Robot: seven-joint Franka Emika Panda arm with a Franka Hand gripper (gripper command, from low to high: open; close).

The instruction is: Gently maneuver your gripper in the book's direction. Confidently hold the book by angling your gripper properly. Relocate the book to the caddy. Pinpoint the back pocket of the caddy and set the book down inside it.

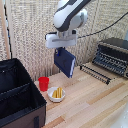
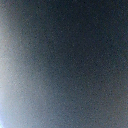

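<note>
In the exterior view my white gripper (image 1: 59, 49) hangs above the middle of the wooden table and is shut on the dark navy book (image 1: 65, 63). The book hangs tilted below the fingers, clear of the table, with its pale page edge facing the exterior view's right. The black caddy (image 1: 27, 105) stands at the exterior view's lower left, with a black inner wall (image 1: 15, 90) splitting it; its further compartment (image 1: 11, 75) is open and well to the left of the book. The wrist view is filled by a blurred dark blue-grey surface (image 2: 70, 60), which looks like the book held close to the lens.
A red cup (image 1: 44, 83) and a white bowl (image 1: 56, 95) of yellow food stand between the caddy and the book. A black toaster oven (image 1: 113, 54) sits at the exterior view's right, with a dark wire rack (image 1: 95, 72) in front of it. A woven screen stands behind.
</note>
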